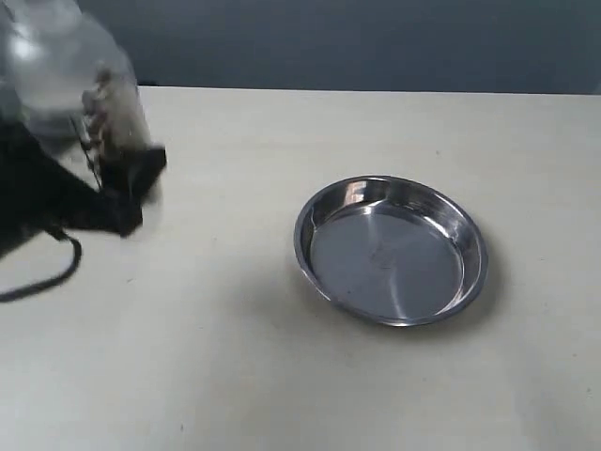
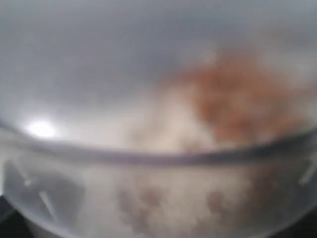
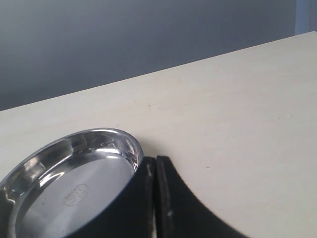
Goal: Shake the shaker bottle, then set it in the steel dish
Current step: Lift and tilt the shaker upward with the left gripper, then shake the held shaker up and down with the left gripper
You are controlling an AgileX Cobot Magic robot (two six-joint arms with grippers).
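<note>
Exterior view first: gripping the shaker bottle (image 1: 58, 70) way up in the top-left corner with the left gripper (image 1: 101, 127), clamping both fingers tight onto its side. Coming out totally smeared, so not managing to tell which way it's tilting. Reaching in from the left edge on a black arm (image 1: 38, 197), dangling a dark cable (image 1: 58, 272) down onto the pale table (image 1: 235, 366). Hanging well clear of the tabletop. Also seeing the steel dish (image 1: 315, 221) sitting flat right of centre, well apart from the bottle, carrying only reflections.

Left wrist view: staring point-blank into the frosted bottle wall (image 2: 148, 173), basically filling the whole frame and super blurry. Making out a clump of brown pellets (image 2: 237, 99) inside, plus a few darker blobs elsewhere behind the plastic.

Right wrist view: pressing the right gripper (image 3: 152, 163) fingers together, leaving just a hairline slit, holding nothing. Pointing out across the table (image 3: 233, 114) with the tips lining up right beside the dish rim (image 3: 132, 146). Not being able to tell whether touching it or hovering above.
</note>
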